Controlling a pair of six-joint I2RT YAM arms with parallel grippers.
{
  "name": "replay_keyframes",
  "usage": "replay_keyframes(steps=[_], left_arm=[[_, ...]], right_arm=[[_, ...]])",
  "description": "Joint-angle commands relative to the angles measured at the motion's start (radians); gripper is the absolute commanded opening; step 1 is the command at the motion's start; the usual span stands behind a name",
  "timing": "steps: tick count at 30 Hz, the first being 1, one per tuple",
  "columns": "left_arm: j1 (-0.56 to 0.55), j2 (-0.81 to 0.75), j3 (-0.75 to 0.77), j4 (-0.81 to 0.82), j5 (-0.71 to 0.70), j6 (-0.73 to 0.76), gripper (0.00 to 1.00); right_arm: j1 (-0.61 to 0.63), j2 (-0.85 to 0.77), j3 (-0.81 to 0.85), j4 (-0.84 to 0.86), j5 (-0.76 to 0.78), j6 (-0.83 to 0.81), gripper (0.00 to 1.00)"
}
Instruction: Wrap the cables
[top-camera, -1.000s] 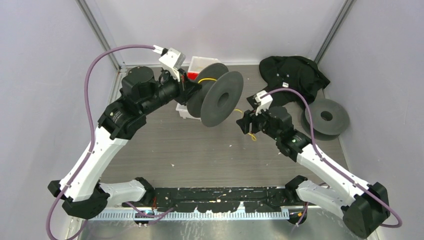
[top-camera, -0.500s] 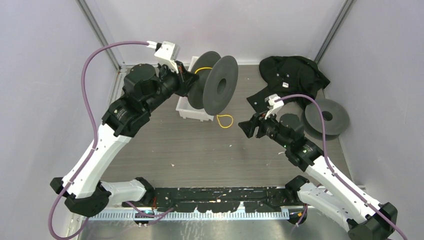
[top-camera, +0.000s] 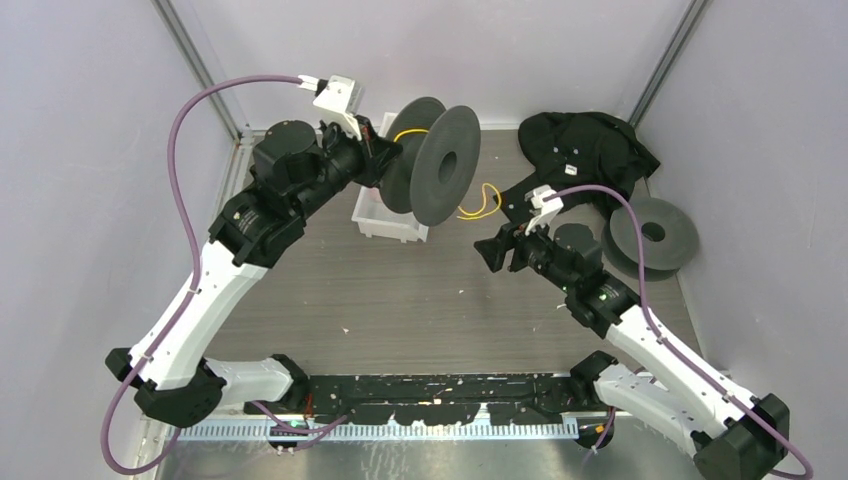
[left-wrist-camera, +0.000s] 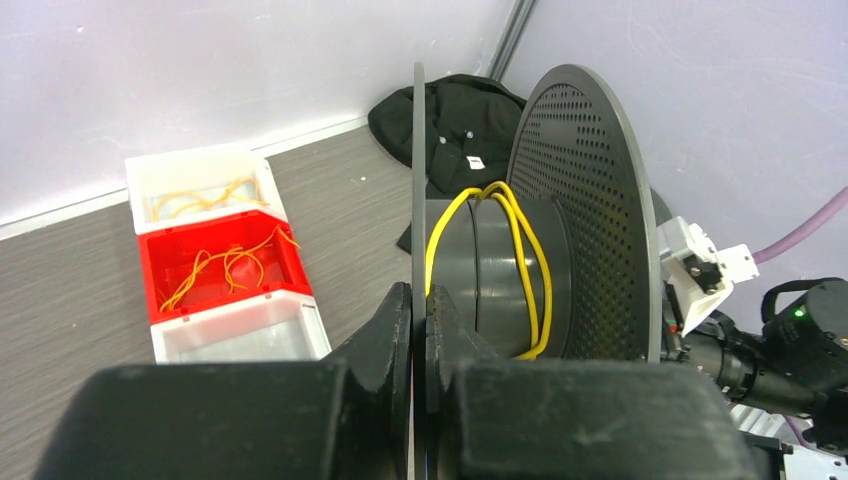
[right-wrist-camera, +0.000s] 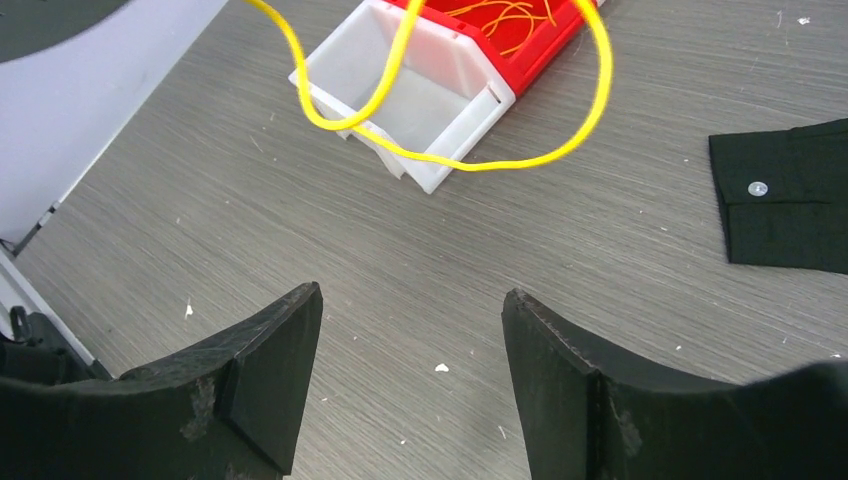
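My left gripper (left-wrist-camera: 418, 300) is shut on the thin near flange of a dark grey spool (top-camera: 440, 165) and holds it up above the table at the back, its axis roughly level. A yellow cable (left-wrist-camera: 520, 250) is wound a few turns round the spool's hub. Its loose end hangs as a loop (top-camera: 478, 203) to the right of the spool. In the right wrist view this loop (right-wrist-camera: 450, 160) hangs in the air ahead of my right gripper (right-wrist-camera: 410, 300), which is open, empty and apart from it. In the top view the right gripper (top-camera: 490, 250) is below and right of the loop.
A row of small bins (top-camera: 385, 222), white and red (left-wrist-camera: 215, 255), stands under the spool; the red one holds several more yellow cords. A black cloth (top-camera: 585, 145) lies at the back right. A second spool (top-camera: 652, 233) lies flat by the right wall.
The right gripper let go of the cable and rose a little. The spool turned in the left gripper, and the loose loop swung from under the spool up to its right.
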Motion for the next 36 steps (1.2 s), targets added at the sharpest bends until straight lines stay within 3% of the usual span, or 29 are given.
replay_keyframes(steps=[1, 6, 17, 28, 32, 34, 36], left_arm=[[-0.002, -0.016, 0.063, 0.137, 0.012, -0.009, 0.0], [-0.002, -0.018, 0.066, 0.139, 0.014, -0.009, 0.0], [-0.002, -0.034, 0.044, 0.171, 0.023, -0.006, 0.0], [-0.002, -0.026, 0.048, 0.178, 0.042, -0.016, 0.0], [-0.002, -0.025, 0.053, 0.169, 0.035, -0.014, 0.0], [-0.002, -0.023, 0.054, 0.165, 0.027, -0.014, 0.0], [-0.002, -0.025, 0.048, 0.168, 0.032, -0.008, 0.0]], right_arm=[[-0.001, 0.037, 0.01, 0.112, 0.034, -0.018, 0.72], [-0.002, 0.044, -0.027, 0.199, 0.164, 0.057, 0.75], [-0.001, 0.106, -0.098, 0.404, 0.208, 0.367, 0.78], [-0.001, 0.299, -0.129, 0.68, 0.349, 0.539, 0.73], [-0.001, 0.354, -0.112, 0.719, 0.333, 0.56, 0.61], [-0.001, 0.373, -0.109, 0.734, 0.318, 0.575, 0.45], [-0.001, 0.385, -0.108, 0.735, 0.304, 0.588, 0.2]])
